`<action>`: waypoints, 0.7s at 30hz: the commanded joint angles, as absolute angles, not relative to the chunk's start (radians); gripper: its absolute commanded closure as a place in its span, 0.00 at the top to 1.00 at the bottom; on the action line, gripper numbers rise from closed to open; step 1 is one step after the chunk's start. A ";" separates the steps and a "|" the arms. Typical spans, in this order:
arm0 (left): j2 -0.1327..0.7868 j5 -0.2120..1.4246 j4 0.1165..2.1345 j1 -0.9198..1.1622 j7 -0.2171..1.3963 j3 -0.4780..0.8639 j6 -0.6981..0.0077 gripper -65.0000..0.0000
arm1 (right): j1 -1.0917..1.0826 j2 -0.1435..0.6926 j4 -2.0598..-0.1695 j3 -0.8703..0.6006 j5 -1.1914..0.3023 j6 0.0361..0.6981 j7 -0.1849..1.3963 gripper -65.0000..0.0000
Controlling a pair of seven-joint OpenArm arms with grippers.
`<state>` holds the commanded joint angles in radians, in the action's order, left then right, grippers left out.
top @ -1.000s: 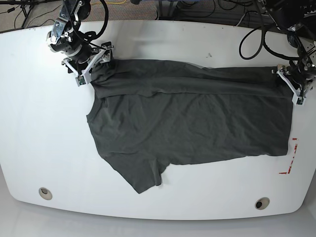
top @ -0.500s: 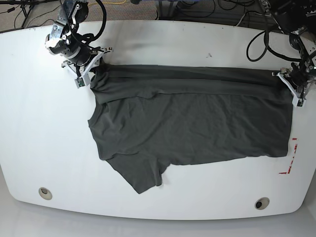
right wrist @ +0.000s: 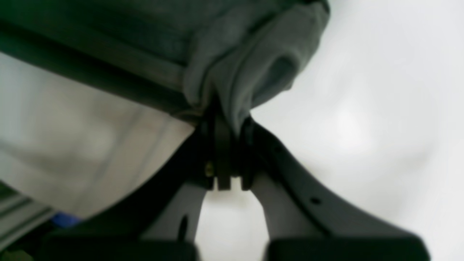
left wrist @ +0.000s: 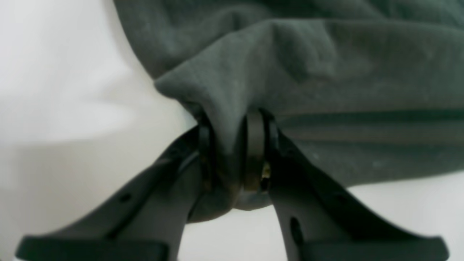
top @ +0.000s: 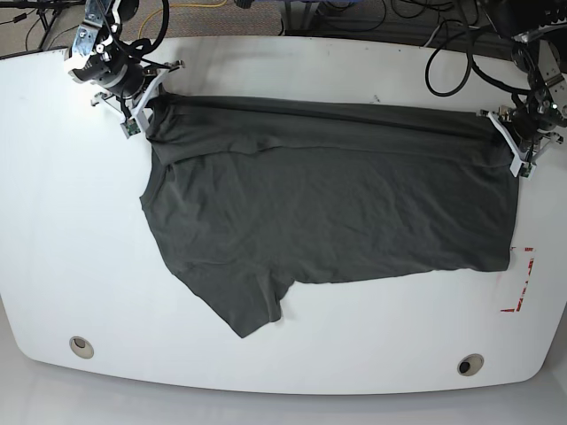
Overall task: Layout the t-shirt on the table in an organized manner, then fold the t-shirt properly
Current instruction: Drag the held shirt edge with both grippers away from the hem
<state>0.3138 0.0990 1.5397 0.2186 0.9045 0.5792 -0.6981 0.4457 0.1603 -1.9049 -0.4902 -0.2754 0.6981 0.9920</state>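
Note:
The dark charcoal-grey t-shirt [top: 328, 204] lies spread across the white table [top: 71, 230], its far edge stretched taut between both grippers. One sleeve hangs toward the front [top: 244, 305]. My right gripper [top: 146, 99] is shut on the shirt's far left corner; its wrist view shows the cloth [right wrist: 246, 61] pinched between the shut fingers [right wrist: 223, 159]. My left gripper [top: 507, 135] is shut on the far right corner; its wrist view shows the cloth [left wrist: 290, 72] bunched between the fingers [left wrist: 255, 145].
A red-outlined mark [top: 523, 283] sits at the table's right edge beside the shirt hem. Two metal grommet holes lie near the front edge, one at left [top: 81, 345] and one at right [top: 469, 364]. Cables run behind the table's far edge [top: 443, 53].
Both grippers have moved toward the table's far edge with the shirt's top edge, the right gripper also further left. The top fold is still there and the shirt lies about as wide as before.

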 joint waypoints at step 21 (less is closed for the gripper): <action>0.315 0.104 1.736 0.463 0.972 0.584 -0.698 0.15 | 0.627 0.216 -1.952 -0.579 -0.280 0.698 0.992 0.07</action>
<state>0.3153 0.1036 1.7361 0.4626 0.9720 0.5838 -0.6981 0.6268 0.2156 -1.9525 -0.5792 -0.2800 0.6981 0.9920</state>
